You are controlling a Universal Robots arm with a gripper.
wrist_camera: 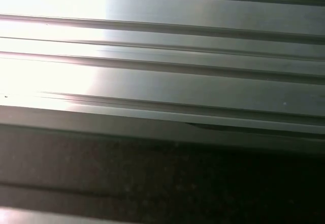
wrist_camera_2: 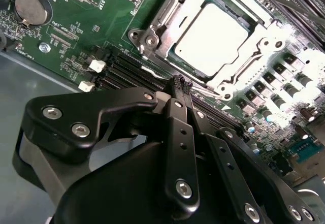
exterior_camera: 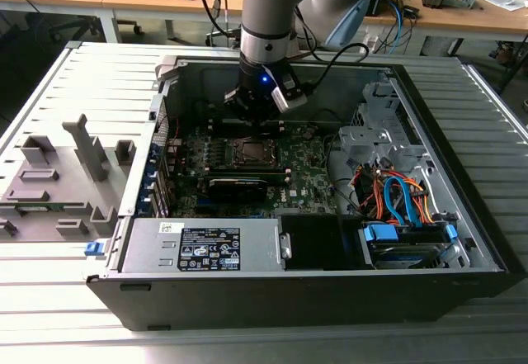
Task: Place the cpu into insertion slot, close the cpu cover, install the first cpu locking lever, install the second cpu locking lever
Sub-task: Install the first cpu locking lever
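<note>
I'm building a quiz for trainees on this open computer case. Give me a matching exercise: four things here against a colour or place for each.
Things:
1. square silvery cpu
2. round coin cell battery
3. flat data cables
4. black pincer

Descriptions:
A. blue and orange
B. seated in the metal-rimmed insertion slot
C. shiny silver disc on the green board
D. hovering beside the socket

Pairs: 1-B, 2-C, 3-A, 4-D

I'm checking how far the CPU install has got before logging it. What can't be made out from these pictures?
- Locking levers: in the second wrist view the gripper covers the near edge of the cpu cover, so latching cannot be told.
- Insertion slot: hidden under the cpu.
- Exterior view: the cpu is too small for detail.
</note>
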